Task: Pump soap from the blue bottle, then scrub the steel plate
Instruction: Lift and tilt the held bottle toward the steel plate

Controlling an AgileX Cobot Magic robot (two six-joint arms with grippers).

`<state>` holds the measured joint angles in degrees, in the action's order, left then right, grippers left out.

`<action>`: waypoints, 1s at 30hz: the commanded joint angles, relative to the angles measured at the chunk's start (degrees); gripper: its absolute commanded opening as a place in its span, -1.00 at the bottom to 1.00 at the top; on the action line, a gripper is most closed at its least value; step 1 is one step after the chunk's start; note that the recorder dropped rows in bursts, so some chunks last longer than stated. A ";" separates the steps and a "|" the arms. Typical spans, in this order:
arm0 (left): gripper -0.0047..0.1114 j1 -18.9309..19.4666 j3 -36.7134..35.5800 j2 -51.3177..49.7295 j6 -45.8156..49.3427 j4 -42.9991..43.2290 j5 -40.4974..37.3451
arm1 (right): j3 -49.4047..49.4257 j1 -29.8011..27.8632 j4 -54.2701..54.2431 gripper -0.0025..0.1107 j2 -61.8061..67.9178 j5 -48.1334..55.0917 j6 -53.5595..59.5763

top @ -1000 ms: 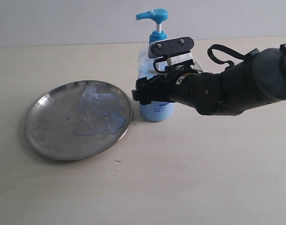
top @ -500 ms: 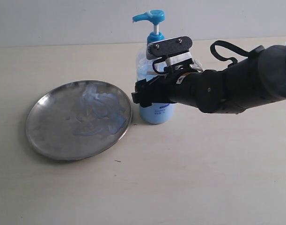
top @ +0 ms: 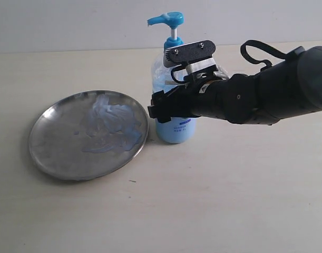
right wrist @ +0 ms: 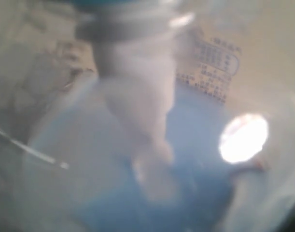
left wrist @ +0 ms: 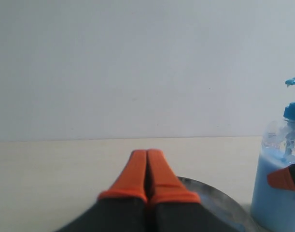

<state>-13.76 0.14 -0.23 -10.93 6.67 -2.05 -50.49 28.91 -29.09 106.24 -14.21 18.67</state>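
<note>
as right hand point(top: 165, 108) clasps the blue bottle point(top: 174, 132) beside the steel plate point(top: 55, 145), left hand point(left wrist: 147, 157) is closed.

Right gripper point(top: 163, 108) clasped around blue bottle point(top: 175, 132); just beside it, steel plate point(top: 50, 153) with soap point(top: 110, 126) smears

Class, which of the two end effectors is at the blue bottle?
The right end effector, against the blue bottle; the left end effector is shut, apart from it.

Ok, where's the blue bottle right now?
Exterior view, centre: the blue bottle is just right of the steel plate, with the right gripper around its body.
</note>
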 commanded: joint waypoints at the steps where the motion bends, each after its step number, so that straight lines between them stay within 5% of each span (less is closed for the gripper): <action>1: -0.92 0.14 -0.14 0.23 -2.56 0.20 0.63 | -0.20 0.12 0.73 -0.96 -2.62 -1.99 1.09; 17: -0.92 0.14 1.48 -0.37 -3.24 -2.33 -4.90 | -0.20 0.12 0.73 -0.96 -3.37 -3.70 4.43; 30: -0.92 -1.82 15.80 -24.21 1.78 -2.43 -3.86 | -0.20 0.12 0.89 -0.96 -3.37 -3.50 5.67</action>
<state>-14.19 12.95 -19.70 -10.95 4.60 -5.53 -50.26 28.91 -28.99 104.67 -11.87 23.53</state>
